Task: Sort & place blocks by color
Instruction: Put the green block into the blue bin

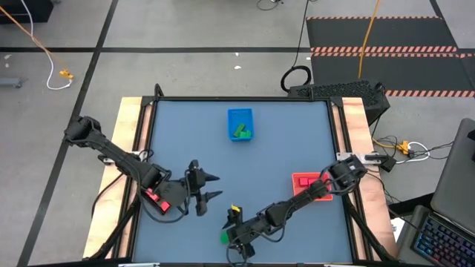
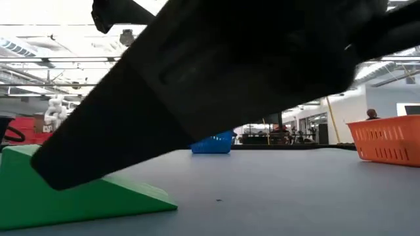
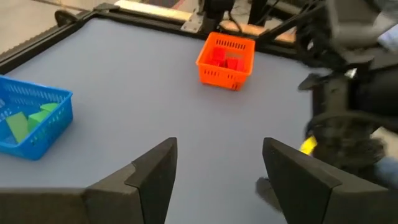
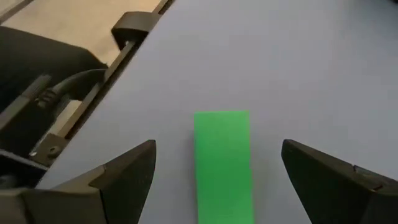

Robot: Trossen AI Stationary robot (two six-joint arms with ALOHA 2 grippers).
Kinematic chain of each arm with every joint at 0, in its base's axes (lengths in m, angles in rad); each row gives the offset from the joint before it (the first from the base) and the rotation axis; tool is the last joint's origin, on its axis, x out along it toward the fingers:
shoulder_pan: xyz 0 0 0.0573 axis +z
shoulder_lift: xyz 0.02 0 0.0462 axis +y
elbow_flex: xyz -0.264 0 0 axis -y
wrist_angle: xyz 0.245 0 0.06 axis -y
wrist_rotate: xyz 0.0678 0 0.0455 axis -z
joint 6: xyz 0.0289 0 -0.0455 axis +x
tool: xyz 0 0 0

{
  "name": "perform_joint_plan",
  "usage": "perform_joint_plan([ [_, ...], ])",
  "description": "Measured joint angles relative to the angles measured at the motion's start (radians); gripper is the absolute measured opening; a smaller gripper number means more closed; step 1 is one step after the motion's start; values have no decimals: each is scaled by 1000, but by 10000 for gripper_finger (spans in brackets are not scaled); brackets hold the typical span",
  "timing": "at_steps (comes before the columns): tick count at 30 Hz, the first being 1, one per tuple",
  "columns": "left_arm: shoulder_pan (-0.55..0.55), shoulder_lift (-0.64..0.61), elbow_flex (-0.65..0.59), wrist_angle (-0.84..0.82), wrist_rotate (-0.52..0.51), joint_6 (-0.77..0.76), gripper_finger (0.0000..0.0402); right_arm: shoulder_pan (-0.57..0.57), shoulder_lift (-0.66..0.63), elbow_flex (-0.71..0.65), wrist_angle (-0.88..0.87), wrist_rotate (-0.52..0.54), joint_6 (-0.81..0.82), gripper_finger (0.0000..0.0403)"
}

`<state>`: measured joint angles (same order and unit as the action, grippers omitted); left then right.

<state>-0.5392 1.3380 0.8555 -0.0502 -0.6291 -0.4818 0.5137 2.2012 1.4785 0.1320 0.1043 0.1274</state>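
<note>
Grey-blue tabletop (image 1: 245, 167), framed by pale wooden edging, is being viewed from overhead; cables and striped mats are lying on the floor beyond.

Right gripper (image 4: 217, 180) is being held low over the near edge of the table, fingers spread wide, with a green block (image 4: 224, 163) lying flat between them and not yet touched. In the overhead view the same green block (image 1: 224, 237) is showing just beside the right gripper (image 1: 236, 236). From table level the block is reading as a wedge, sloped face tapering toward the table.

Left gripper (image 1: 208, 187) is being held near the table's left side, fingers parted and nothing between them.

Blue tray (image 1: 240, 124) at the far middle is already holding green pieces; the orange-red tray (image 1: 303, 180) on the right is holding red ones.

Handling, as judged: the block is looking solid, rigid and light, with a smooth, possibly slick finish. A hold across the two long parallel sides is being favoured; the sloped face is best avoided, since fingers pressing on it could squeeze the wedge out. Blue tray is being taken as the likely destination.
</note>
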Motion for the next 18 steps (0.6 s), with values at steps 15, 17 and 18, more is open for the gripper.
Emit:
perform_joint_plan([
  [15,1,0,0,32,0,41,239,-8,23,0,-4,31,8,231],
  [17,1,0,0,33,-1,43,239,-8,23,0,-13,30,10,181],
  [18,1,0,0,32,0,44,239,-8,23,0,-16,28,10,153],
])
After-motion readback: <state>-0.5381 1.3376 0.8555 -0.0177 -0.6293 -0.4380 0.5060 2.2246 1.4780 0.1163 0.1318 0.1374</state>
